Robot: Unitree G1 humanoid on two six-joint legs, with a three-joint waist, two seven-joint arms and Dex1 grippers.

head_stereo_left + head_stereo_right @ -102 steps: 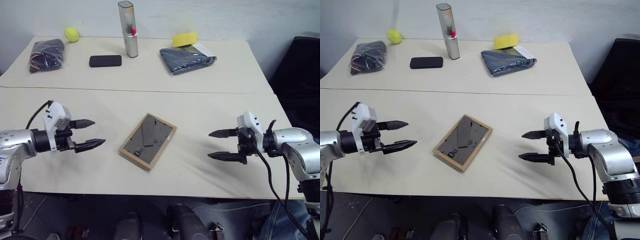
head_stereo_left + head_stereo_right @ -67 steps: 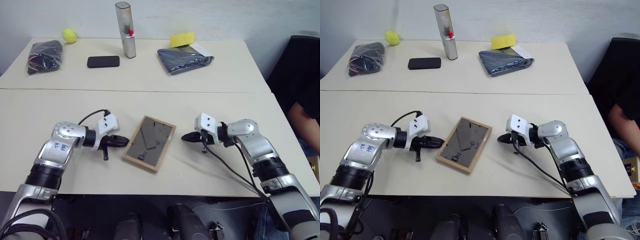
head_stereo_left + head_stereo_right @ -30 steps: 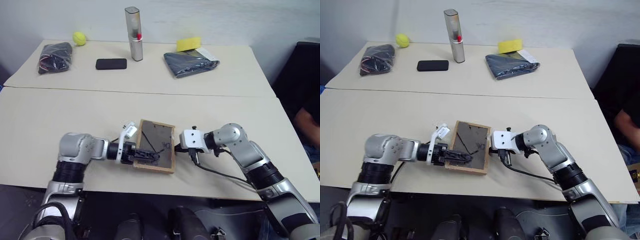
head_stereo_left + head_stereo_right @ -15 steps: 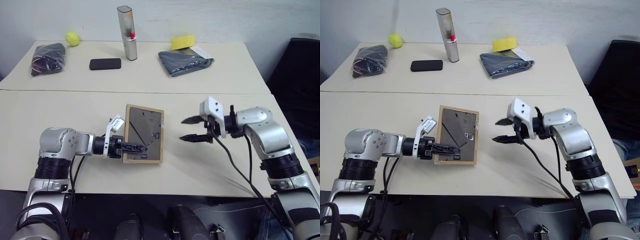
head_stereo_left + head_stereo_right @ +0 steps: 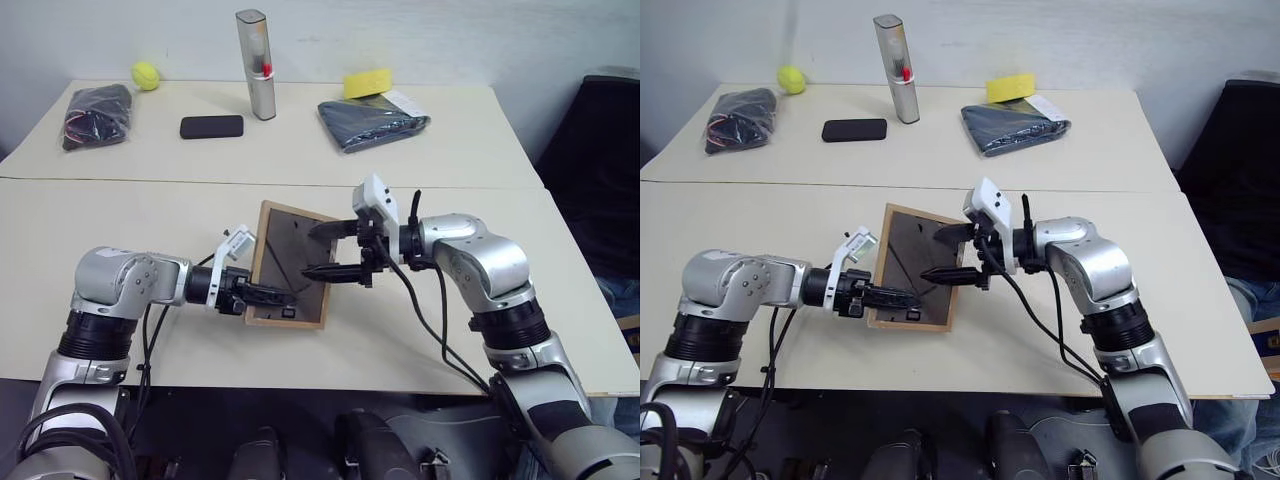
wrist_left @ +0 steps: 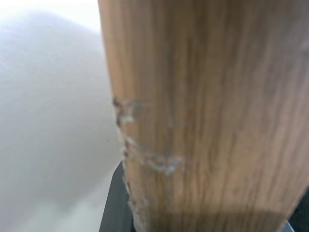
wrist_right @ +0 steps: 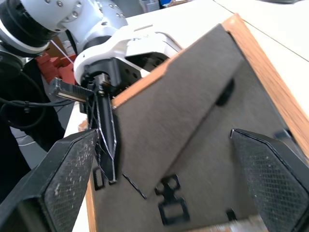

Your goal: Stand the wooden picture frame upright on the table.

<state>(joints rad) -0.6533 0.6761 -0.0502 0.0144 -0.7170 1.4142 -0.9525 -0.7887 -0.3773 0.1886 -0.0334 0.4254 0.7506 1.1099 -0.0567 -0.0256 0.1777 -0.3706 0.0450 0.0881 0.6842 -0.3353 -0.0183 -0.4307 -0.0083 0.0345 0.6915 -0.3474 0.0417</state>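
Observation:
The wooden picture frame (image 5: 283, 245) is tilted up on the table (image 5: 450, 330), its grey backing board with small hanger clips facing me. My left gripper (image 5: 272, 294) is shut on the frame's lower left edge; that wooden edge (image 6: 203, 111) shows close up in the left wrist view. My right gripper (image 5: 310, 250) stands open at the frame's right side, fingers spread over the backing (image 7: 193, 125). In the right wrist view the left gripper (image 7: 107, 145) pinches the frame's rim. I cannot tell whether the right fingers touch the frame.
On the far tabletop, past the seam (image 5: 300, 183), are a yellow ball (image 5: 145, 75), a black bag (image 5: 95, 112), a flat black slab (image 5: 211, 126), a tall silver cylinder (image 5: 252, 60), a dark folded cloth (image 5: 375, 108) and a yellow sponge (image 5: 368, 80).
The right gripper has swung left and up to the frame's right side. The left gripper has closed on the frame's edge and tipped the frame up from lying flat.

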